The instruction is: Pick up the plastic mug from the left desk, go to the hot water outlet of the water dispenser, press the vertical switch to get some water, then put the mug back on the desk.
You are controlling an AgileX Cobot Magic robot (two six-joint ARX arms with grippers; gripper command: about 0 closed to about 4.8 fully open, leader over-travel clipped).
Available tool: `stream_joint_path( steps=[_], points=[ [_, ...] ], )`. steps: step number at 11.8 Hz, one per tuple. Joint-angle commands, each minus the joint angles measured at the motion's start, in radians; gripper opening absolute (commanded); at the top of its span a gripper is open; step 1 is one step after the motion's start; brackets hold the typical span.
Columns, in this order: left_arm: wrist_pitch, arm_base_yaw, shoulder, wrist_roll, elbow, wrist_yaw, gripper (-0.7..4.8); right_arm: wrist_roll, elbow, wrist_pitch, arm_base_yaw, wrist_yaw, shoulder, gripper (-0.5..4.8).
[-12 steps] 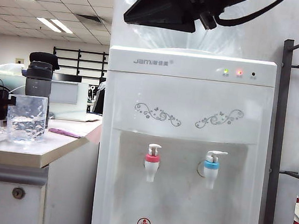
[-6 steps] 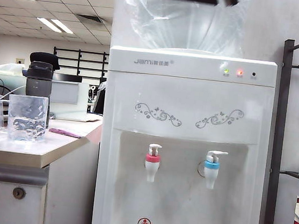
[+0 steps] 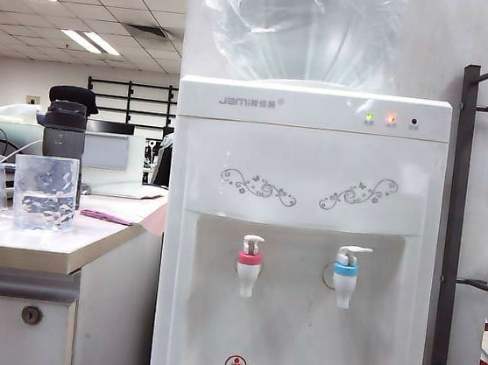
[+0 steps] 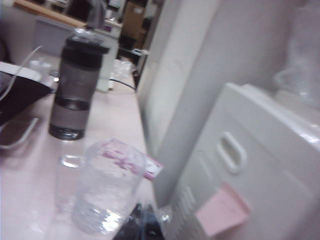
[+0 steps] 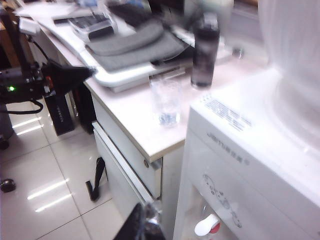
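The plastic mug stands upright on the left desk, with water in it and nothing touching it. Neither gripper appears in the exterior view. In the left wrist view my left gripper is shut and empty, well back from the mug. My right gripper is shut and empty, high above the floor between the desk and the water dispenser. The mug is far from it. The hot water outlet with its vertical switch is on the water dispenser.
A smoky-grey bottle with a black lid stands behind the mug. The blue-collared tap is right of the red one. A dark metal rack stands right of the dispenser. A black arm part hangs off the desk's far side.
The black arm at the top of the exterior view has risen out of it. The dark gripper beside the mug has withdrawn to the left out of view. The mug has stayed put.
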Motion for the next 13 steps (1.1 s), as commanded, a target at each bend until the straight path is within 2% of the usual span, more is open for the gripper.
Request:
stream_joint_path(
  steps=[1,2,3,4,5,6,7,10,12,13],
  points=[
    [-0.383,-0.001,-0.331,-0.023,-0.005,0.003,-0.05,0.005,-0.113,-0.045,-0.005,0.011,-0.193,-0.06],
    [-0.526,-0.001,-0.477,-0.012,-0.005,0.005,-0.05,0.009,-0.182,-0.048,-0.005,0.011,-0.295,-0.06],
    [-0.772,-0.001,-0.703,0.028,-0.005,0.004,-0.05,0.06,-0.249,-0.076,-0.005,0.015,-0.411,-0.06],
    [-0.882,-0.001,-0.792,0.033,-0.005,0.004,-0.05,0.062,-0.297,-0.063,-0.004,0.025,-0.447,-0.06],
    [-1.019,-0.001,-0.92,0.038,-0.005,-0.046,-0.05,0.067,-0.436,0.101,-0.003,-0.011,-0.464,-0.06],
    [-1.069,-0.001,-0.97,0.039,-0.006,-0.088,-0.05,0.09,-0.57,0.259,-0.003,-0.012,-0.463,-0.06],
    [-1.067,-0.012,-0.974,0.04,-0.118,-0.108,-0.05,0.207,-0.797,0.284,-0.003,0.116,-0.457,-0.05],
    [-1.059,-0.054,-0.974,0.066,-0.118,-0.176,-0.05,0.129,-0.797,0.399,-0.018,0.267,-0.451,-0.05],
    [-1.059,-0.061,-0.974,0.062,-0.118,-0.173,-0.05,0.153,-0.797,0.372,-0.042,0.267,-0.451,-0.05],
    [-1.064,-0.063,-0.975,0.029,-0.118,-0.148,-0.05,0.163,-0.797,0.305,-0.056,0.268,-0.455,0.65]
  ],
)
